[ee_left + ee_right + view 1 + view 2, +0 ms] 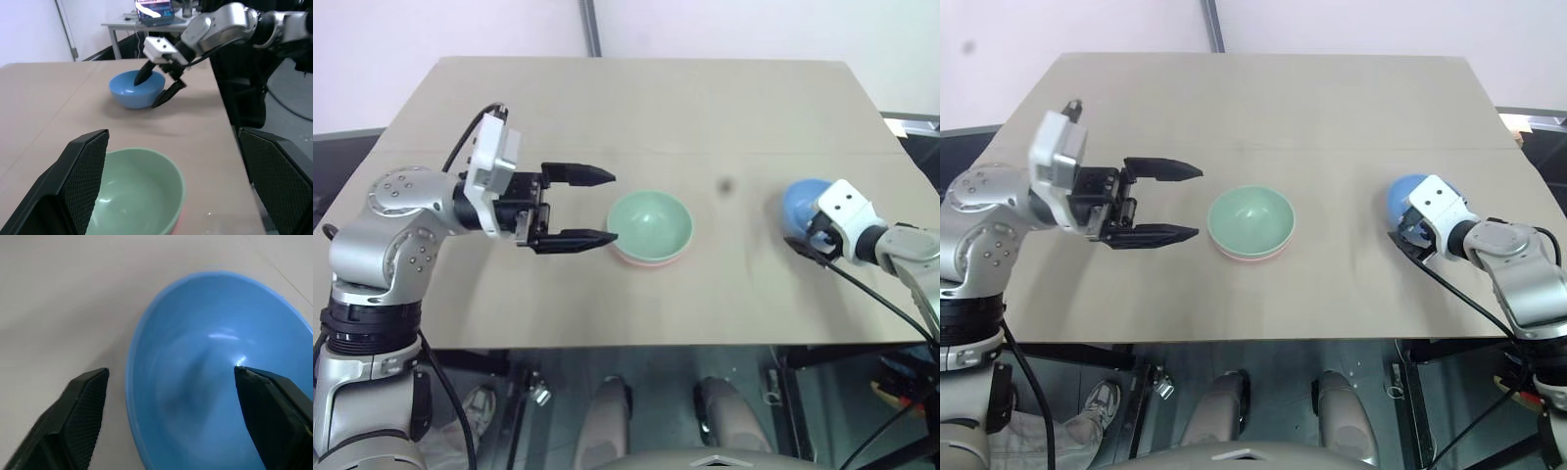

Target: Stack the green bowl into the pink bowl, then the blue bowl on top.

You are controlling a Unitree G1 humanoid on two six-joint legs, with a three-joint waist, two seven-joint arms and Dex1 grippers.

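Observation:
The green bowl (649,223) sits nested in the pink bowl (646,262) at the table's middle; only a thin pink rim shows under it. My left gripper (612,207) hangs open and empty just left of this stack, pointing at it, a little above the table. The blue bowl (803,201) stands upright at the right side of the table. My right gripper (171,371) is open and straddles the blue bowl's near rim, one finger (143,77) inside the bowl and the other outside. Its pads stand clear of the rim.
The tan table (607,98) has bare room behind and between the bowls. The blue bowl is near the right edge. A grey desk with a screen (154,12) stands beyond the table.

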